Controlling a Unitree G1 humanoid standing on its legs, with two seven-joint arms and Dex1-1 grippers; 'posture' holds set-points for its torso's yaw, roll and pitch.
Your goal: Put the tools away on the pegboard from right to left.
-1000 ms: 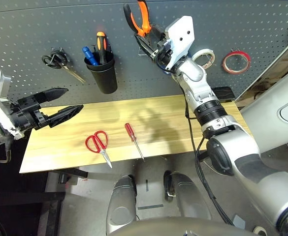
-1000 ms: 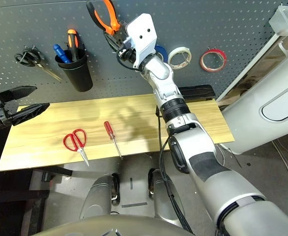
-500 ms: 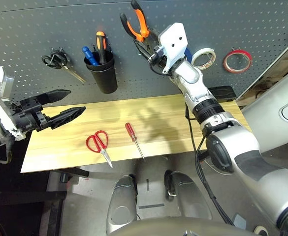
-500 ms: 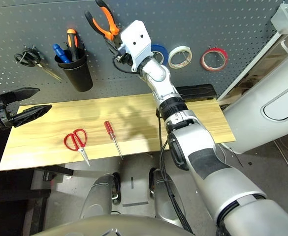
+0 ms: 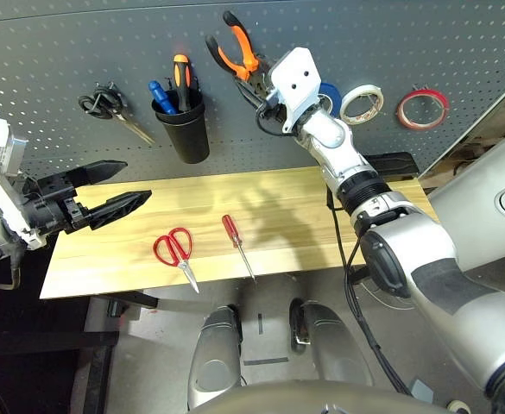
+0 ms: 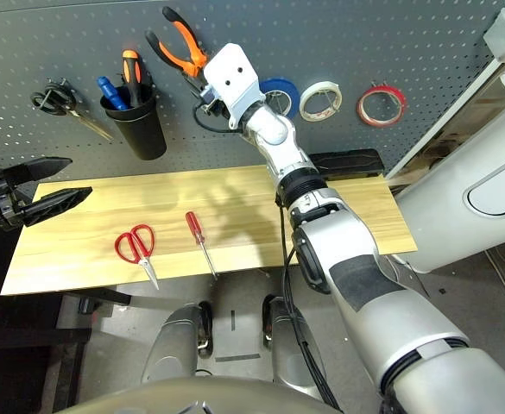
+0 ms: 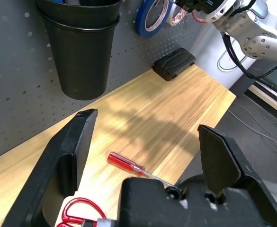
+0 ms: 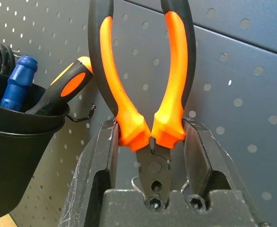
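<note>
My right gripper (image 8: 150, 142) is shut on the orange-and-black pliers (image 8: 171, 71), just above their jaws. It holds them up against the dark grey pegboard (image 5: 62, 52), handles pointing up and to the left, right of the black cup. The thin red tape ring (image 5: 422, 108) hangs on the pegboard at the far right. On the wooden table (image 5: 278, 207) lie the red-handled screwdriver (image 5: 233, 240) and, left of it, the red-handled scissors (image 5: 174, 252). My left gripper (image 5: 135, 181) hovers open over the table's left end, above and left of the scissors, with nothing in it.
A black cup (image 5: 183, 129) with a blue-handled and an orange-and-black-handled tool hangs on the pegboard. Black-handled scissors (image 5: 105, 103) hang to its left. Blue tape (image 5: 328, 93) and white tape (image 5: 358, 102) hang right of my raised arm. A black block (image 5: 390, 162) lies at the table's back right.
My right gripper has carried the pliers a little to the left along the pegboard, and their handles now lean further left. The left arm has stayed where it was.
</note>
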